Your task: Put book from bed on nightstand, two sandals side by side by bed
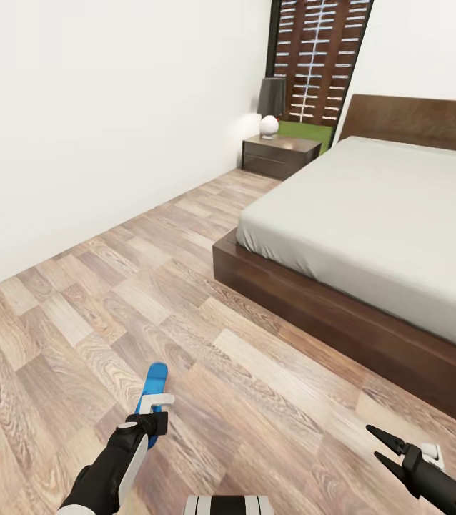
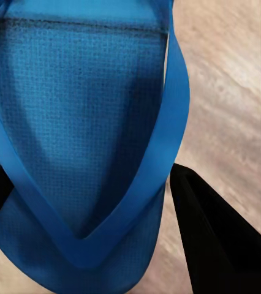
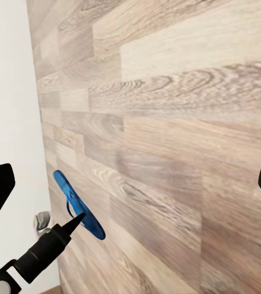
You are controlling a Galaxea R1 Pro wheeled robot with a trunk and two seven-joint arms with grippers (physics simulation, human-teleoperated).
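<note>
The left end effector (image 1: pixel 154 418) is clenched on one blue sandal (image 1: pixel 153 395), which sticks out ahead of it, sole edge-on, over the wooden floor (image 1: pixel 114 286). In the left wrist view the sandal (image 2: pixel 81 141) sits between the two dark fingers (image 2: pixel 216 239), its straps meeting in a V close to them. The right end effector (image 1: pixel 384 450) hangs released, with its jaws apart and nothing between them; its wrist camera sees the left arm holding the sandal (image 3: pixel 78 205) well off across the floor.

The bed (image 1: pixel 371 214) lies ahead and to the right of both end effectors, its mattress bare where it can be seen. A nightstand (image 1: pixel 279 154) stands far ahead by the headboard.

I judge the sandal-carrying step to be in hand. The next move calls for bringing the sandal nearer the bed frame, turning it flat and setting it down, leaving space beside it for its mate.
</note>
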